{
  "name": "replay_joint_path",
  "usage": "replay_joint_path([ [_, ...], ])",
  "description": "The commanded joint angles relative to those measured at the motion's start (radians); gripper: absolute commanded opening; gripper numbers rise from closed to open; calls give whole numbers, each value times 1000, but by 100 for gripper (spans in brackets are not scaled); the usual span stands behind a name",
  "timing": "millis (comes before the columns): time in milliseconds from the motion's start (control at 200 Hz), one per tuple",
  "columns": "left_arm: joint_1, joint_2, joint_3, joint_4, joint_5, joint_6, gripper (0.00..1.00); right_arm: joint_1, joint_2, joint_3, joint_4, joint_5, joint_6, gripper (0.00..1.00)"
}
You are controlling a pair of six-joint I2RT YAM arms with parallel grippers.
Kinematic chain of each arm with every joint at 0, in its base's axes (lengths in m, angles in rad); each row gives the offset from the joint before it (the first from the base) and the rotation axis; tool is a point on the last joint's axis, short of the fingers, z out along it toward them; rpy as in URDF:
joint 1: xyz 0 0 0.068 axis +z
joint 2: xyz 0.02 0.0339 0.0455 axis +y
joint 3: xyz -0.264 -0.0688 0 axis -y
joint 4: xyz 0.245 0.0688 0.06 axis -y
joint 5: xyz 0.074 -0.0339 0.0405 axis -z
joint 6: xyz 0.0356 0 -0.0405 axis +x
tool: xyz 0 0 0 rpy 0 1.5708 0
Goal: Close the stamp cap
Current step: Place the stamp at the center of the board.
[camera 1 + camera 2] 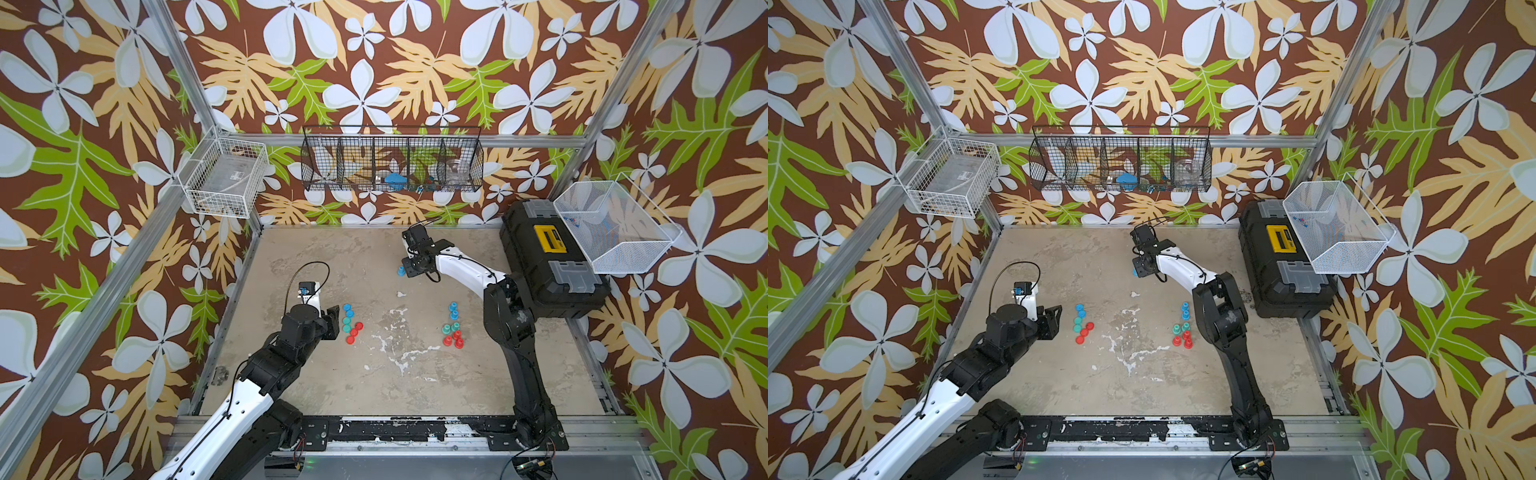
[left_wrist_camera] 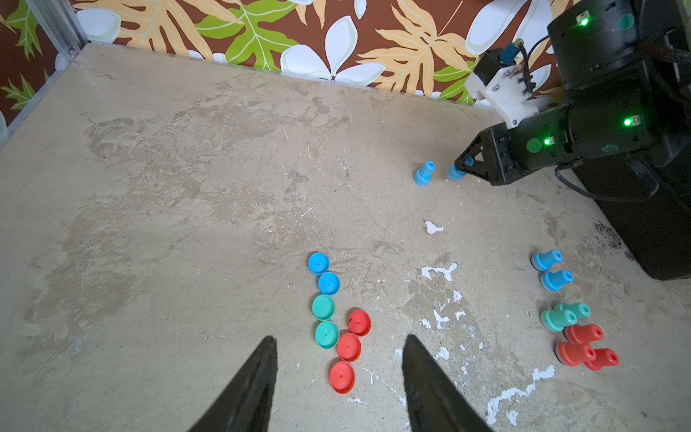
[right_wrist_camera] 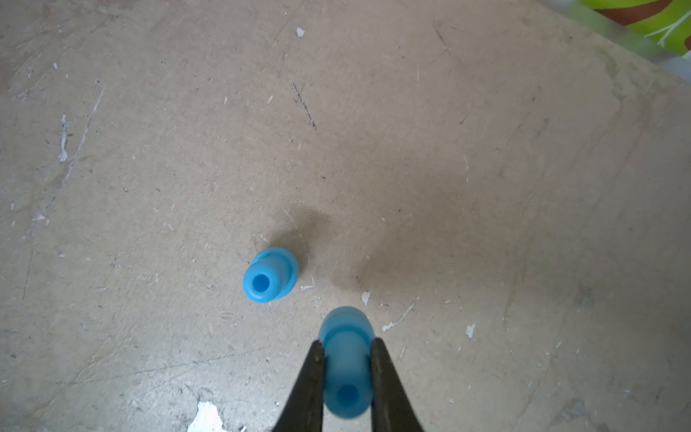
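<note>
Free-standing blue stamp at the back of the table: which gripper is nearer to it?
Right. The right gripper, shut on a second blue stamp, is just beside the free blue stamp. The left gripper is open, far off, by the loose caps.

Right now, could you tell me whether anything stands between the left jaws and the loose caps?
Nothing visible does: the left gripper, jaws open, faces the caps across bare table, the red cap nearest.
</note>
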Motion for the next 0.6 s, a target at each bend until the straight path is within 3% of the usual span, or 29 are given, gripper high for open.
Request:
replay_joint_path([
  [0,1,-1,2,-7,-1,4,56,-5,11,21,-23,13,-8,10],
  [596,1,-2,4,-6,-5,7,56,-14,93,138,-44,-38,7,10],
])
